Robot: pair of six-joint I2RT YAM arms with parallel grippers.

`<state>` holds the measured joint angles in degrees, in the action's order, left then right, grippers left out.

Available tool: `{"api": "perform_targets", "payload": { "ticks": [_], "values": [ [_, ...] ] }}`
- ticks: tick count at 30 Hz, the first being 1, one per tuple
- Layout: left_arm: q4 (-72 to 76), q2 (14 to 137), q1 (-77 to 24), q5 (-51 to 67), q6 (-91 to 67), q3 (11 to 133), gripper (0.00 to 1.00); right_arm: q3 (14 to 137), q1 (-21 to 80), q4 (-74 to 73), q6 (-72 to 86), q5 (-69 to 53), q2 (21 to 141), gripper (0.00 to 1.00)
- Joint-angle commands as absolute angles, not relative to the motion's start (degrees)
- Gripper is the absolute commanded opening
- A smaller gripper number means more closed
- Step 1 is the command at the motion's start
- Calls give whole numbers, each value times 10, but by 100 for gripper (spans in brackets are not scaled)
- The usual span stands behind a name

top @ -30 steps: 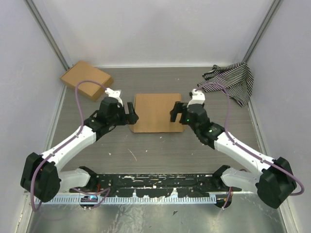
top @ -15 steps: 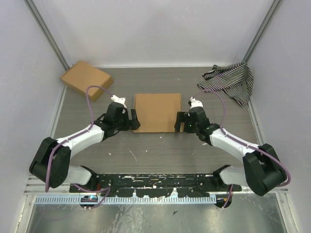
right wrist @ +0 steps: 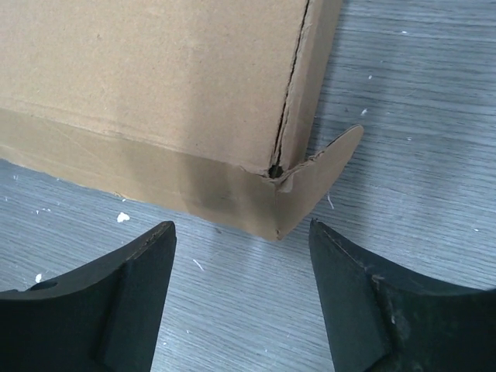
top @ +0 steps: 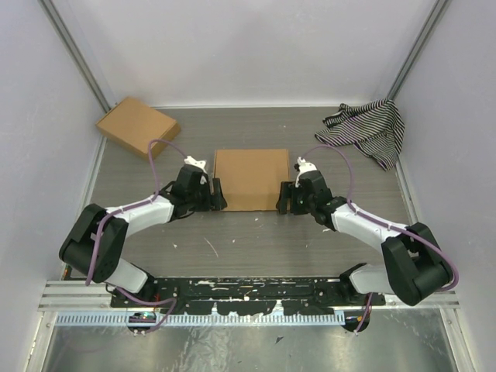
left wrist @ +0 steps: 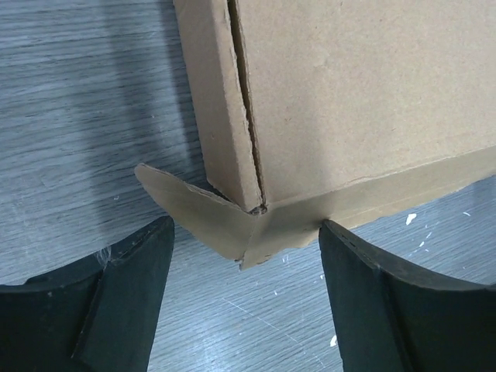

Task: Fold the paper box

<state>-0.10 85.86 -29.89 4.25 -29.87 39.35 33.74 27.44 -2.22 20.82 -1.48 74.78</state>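
The paper box (top: 250,178) lies closed and squarish in the middle of the table. A small tab sticks out at each near corner. My left gripper (top: 216,195) is open and empty at the box's near left corner (left wrist: 248,221), jaws apart on either side of the corner tab. My right gripper (top: 284,198) is open and empty at the near right corner (right wrist: 291,194), jaws apart in the same way. Neither gripper touches the box (left wrist: 364,93), which also fills the top of the right wrist view (right wrist: 155,85).
Another brown cardboard box (top: 137,127), a compact slab, lies at the far left. A black-and-white striped cloth (top: 368,129) is bunched at the far right. Grey walls close in the table on three sides.
Both arms have drawn back toward me and lowered, from the box's side edges to its near corners. The box has not moved.
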Motion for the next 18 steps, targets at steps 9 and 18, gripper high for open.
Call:
{"api": "perform_targets", "payload": {
  "ticks": [9,18],
  "values": [
    [11,820,-299,76,-312,400,74,361,276,-18,195,-64,725,65],
    [-19,802,-299,105,-316,417,64,387,276,-47,195,-98,716,49]
  ]
}}
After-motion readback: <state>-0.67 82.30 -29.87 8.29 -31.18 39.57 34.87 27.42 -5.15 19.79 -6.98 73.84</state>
